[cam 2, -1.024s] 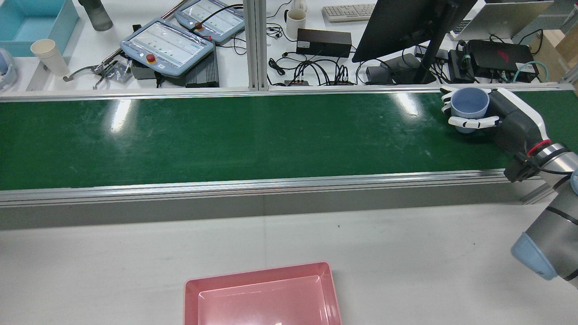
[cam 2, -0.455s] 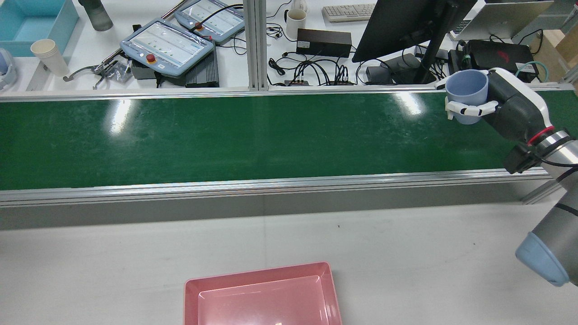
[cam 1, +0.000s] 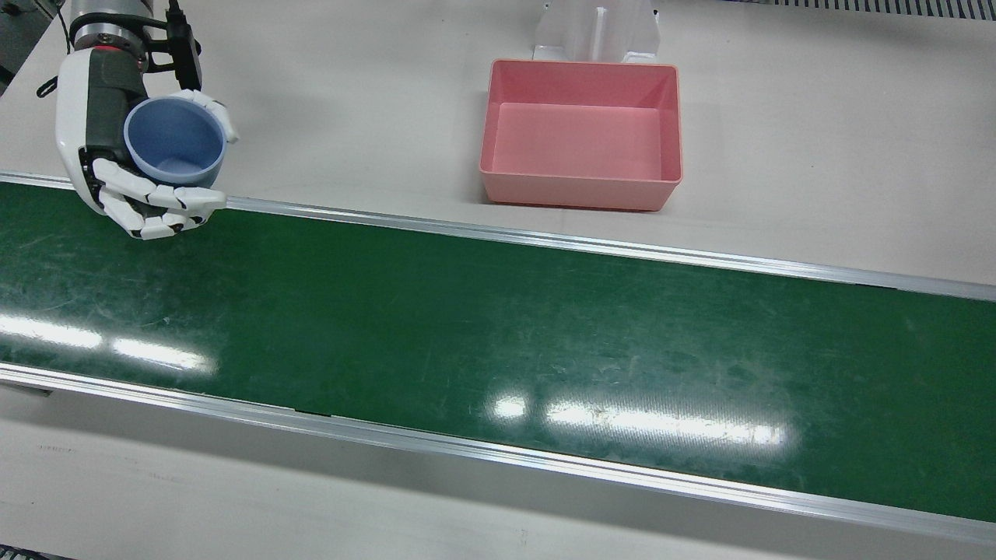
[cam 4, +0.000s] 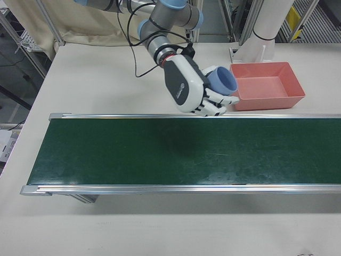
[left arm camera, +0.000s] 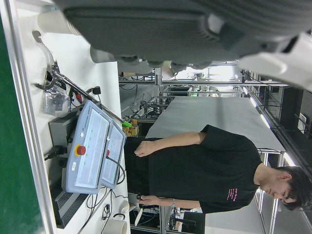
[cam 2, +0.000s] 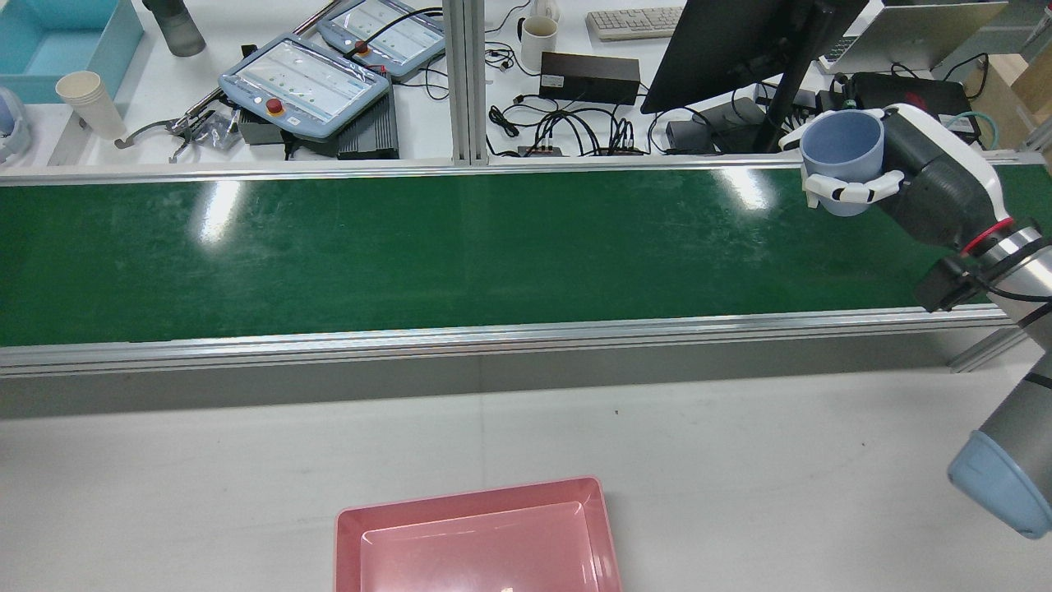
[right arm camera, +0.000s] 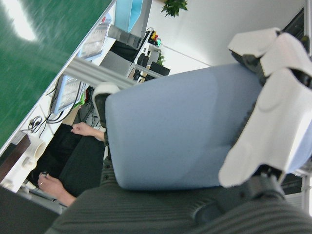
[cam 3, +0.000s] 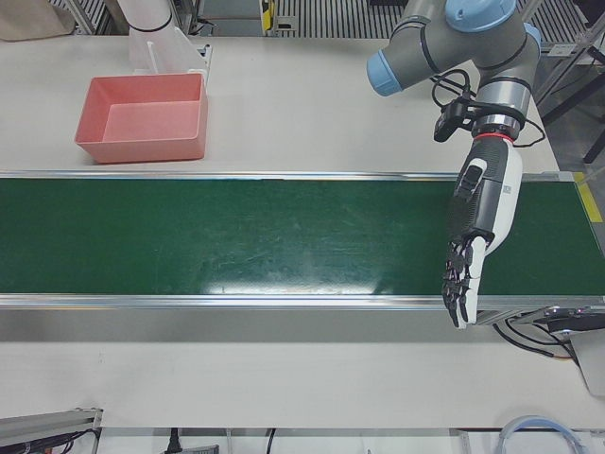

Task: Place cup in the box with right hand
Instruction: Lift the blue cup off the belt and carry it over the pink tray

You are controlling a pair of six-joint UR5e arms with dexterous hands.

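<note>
A pale blue cup (cam 2: 844,153) is held upright, mouth up, in my right hand (cam 2: 920,177), whose white fingers (cam 2: 846,194) wrap its wall. It hangs in the air above the right end of the green belt (cam 2: 411,247) in the rear view. The same cup (cam 1: 175,141) and right hand (cam 1: 105,140) show at the top left of the front view, and the cup (cam 4: 221,81) again in the right-front view. The pink box (cam 1: 582,136) sits empty on the white table. My left hand (cam 3: 477,232) hangs open over the belt's other end, fingers straight and holding nothing.
The belt's aluminium rails (cam 1: 545,241) run between the cup and the pink box. A white pedestal (cam 1: 595,31) stands just behind the box. Beyond the belt lie teach pendants (cam 2: 304,82), cables, a monitor (cam 2: 740,49) and a person (left arm camera: 204,170).
My right hand has lifted the cup higher off the belt and drawn it slightly leftward in the rear view. The box has not moved.
</note>
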